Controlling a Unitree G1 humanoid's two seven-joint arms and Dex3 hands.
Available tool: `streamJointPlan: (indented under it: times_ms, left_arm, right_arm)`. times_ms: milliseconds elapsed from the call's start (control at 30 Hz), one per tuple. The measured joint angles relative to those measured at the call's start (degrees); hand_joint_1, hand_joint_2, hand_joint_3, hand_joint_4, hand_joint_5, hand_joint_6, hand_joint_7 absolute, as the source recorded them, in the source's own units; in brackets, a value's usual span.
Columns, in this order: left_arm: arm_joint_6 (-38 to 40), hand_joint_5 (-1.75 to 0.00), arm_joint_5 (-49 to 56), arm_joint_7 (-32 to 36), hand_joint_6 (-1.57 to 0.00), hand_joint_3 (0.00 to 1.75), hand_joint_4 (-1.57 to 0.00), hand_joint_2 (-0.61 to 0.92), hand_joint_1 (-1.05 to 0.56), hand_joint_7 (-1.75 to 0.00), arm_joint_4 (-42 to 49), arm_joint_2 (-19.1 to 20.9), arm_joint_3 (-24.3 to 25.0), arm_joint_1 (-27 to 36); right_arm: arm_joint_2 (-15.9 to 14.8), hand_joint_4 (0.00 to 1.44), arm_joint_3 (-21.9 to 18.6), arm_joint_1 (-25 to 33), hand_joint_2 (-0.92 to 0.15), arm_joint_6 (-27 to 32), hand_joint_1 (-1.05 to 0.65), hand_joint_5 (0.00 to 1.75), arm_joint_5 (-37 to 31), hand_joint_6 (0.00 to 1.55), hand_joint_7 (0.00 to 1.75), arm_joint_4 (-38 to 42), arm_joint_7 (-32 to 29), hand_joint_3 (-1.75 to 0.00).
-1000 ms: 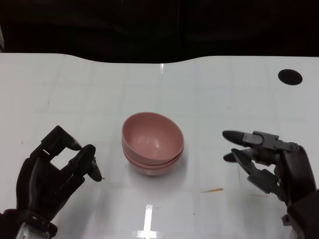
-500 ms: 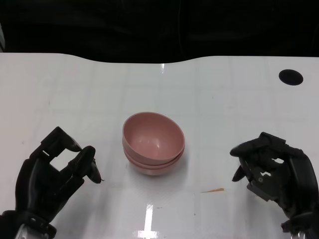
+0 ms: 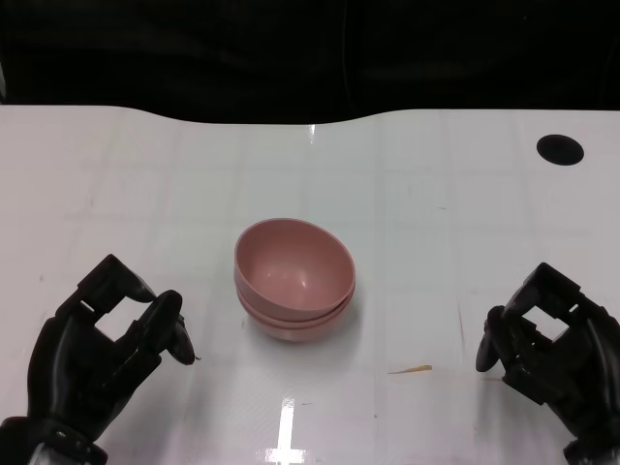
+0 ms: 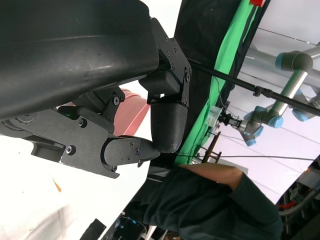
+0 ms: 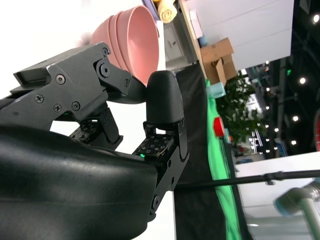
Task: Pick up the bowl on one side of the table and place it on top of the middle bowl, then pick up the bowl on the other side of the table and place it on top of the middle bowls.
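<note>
White tabletop (image 3: pixel 145 174) fills your view, glossy, with a dark backdrop past its far edge. Nearest you, along the near edge, both hands sit low. Your left hand (image 3: pixel 97 354) is by the near left corner, fingers curled in around nothing, much as it was a second ago. Your right hand (image 3: pixel 552 354) is what changed: a second ago its fingers were stretched out toward the middle, and now they have folded in on nothing and the hand has drawn back toward the near right corner.

Beyond the hands, at the middle of the tabletop, the pink bowls (image 3: pixel 294 278) sit nested in one stack, well apart from both hands. No bowl remains at either side, so I judge the stacking done and the right hand's retreat the close of it.

You have bare surface on every side of the stack. A small orange streak (image 3: pixel 411 369) lies between stack and right hand; a dark round spot (image 3: pixel 561 148) sits near the far right corner.
</note>
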Motion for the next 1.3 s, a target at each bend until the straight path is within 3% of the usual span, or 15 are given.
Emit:
streamJointPlan:
  times_ms: [267, 567, 1067, 1300]
  left_arm:
    - [0.2, -1.75, 0.5, 0.0, -0.61, 0.49, -0.92, 0.83, -0.16, -1.75, -0.3, 0.0, 0.1, 0.1]
    - [0.1, -1.75, 0.6, 0.0, -0.62, 0.52, -0.94, 0.82, -0.16, -1.75, -0.3, 0.0, 0.1, 0.1]
    - [1.9, -1.75, -1.8, 0.0, -0.65, 0.56, -0.95, 0.79, -0.19, -1.75, 0.1, 0.0, 1.4, -0.1]
    - [1.9, -1.75, -1.8, -0.4, -0.65, 0.58, -0.95, 0.79, -0.19, -1.75, 1.0, 0.1, 1.8, -0.6]
  right_arm:
    - [1.3, 0.85, -1.1, 1.2, -0.64, 5.5, -0.08, 1.75, 1.9, 0.71, 1.54, -4.1, 1.0, -0.97]
    - [2.2, 0.86, -1.6, 1.6, -0.62, 5.5, -0.09, 1.75, 1.0, 0.74, 1.5, -4.5, 1.5, -1.02]
    - [3.2, 0.85, -2.5, 1.4, -0.67, 5.7, -0.09, 1.75, 0.9, 0.73, 1.53, -4.5, 1.2, -0.97]
    - [3.7, 0.85, -3.6, 0.8, -0.63, 6.6, -0.07, 1.75, 1.0, 0.73, 1.55, -4.5, 0.5, -1.07]
